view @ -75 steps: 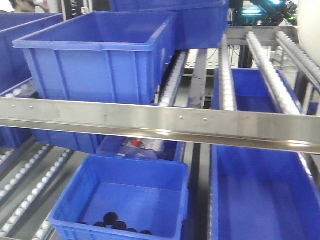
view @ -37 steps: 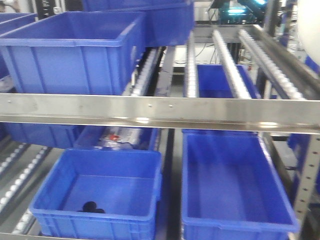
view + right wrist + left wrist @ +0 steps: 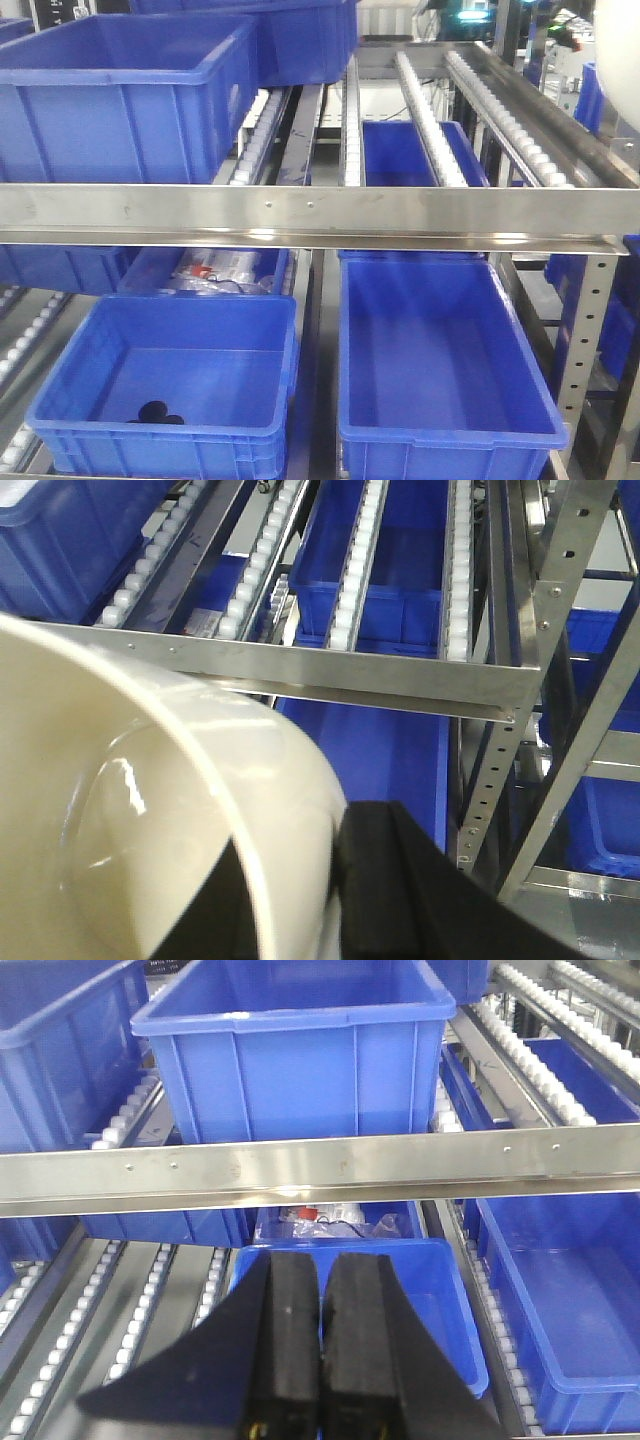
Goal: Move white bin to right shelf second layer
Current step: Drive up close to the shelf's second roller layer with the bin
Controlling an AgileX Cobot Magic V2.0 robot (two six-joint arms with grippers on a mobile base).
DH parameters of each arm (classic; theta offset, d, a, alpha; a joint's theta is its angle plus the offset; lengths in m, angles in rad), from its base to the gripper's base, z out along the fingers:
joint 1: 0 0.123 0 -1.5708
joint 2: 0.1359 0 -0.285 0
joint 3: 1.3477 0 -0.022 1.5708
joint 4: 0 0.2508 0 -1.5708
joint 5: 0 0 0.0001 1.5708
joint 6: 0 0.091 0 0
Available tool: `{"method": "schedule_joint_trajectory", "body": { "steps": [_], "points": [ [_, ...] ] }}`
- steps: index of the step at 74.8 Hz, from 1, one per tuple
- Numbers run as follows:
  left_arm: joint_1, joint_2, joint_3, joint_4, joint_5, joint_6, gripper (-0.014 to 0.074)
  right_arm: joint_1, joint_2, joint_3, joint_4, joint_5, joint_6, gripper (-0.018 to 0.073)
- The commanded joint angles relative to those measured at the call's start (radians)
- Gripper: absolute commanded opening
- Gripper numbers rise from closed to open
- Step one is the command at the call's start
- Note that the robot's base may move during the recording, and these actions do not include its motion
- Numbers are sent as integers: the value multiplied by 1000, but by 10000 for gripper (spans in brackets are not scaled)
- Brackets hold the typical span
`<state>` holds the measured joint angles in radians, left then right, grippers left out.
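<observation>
Looks like a warehouse or factory picking area: stainless-steel flow racks (image 3: 320, 210) with lengthwise tracks of small white rollers (image 3: 425, 120), stacked in levels on perforated steel uprights (image 3: 583, 330), loaded with rows of large blue plastic crates (image 3: 120, 110), one holding small black round parts (image 3: 155, 411).

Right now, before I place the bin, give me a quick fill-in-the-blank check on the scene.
The white bin is clamped in the gripper of the ___ arm. The left gripper is ___ and holds nothing. The lower left blue crate holds small round ___ things.
Missing words: right; shut; black.
</observation>
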<state>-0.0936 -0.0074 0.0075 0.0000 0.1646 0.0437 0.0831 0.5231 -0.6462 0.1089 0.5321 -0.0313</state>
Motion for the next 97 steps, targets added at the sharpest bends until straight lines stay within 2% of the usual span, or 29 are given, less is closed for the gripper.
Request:
{"method": "schedule_joint_trajectory", "body": {
  "steps": [1,97],
  "points": [
    [-4,-14,37,0,-87,-5,85,-5,2,-31,5,-100,-4,56],
    [-4,-14,37,0,-87,-5,85,-5,4,-31,5,-100,-4,56]
  ]
}}
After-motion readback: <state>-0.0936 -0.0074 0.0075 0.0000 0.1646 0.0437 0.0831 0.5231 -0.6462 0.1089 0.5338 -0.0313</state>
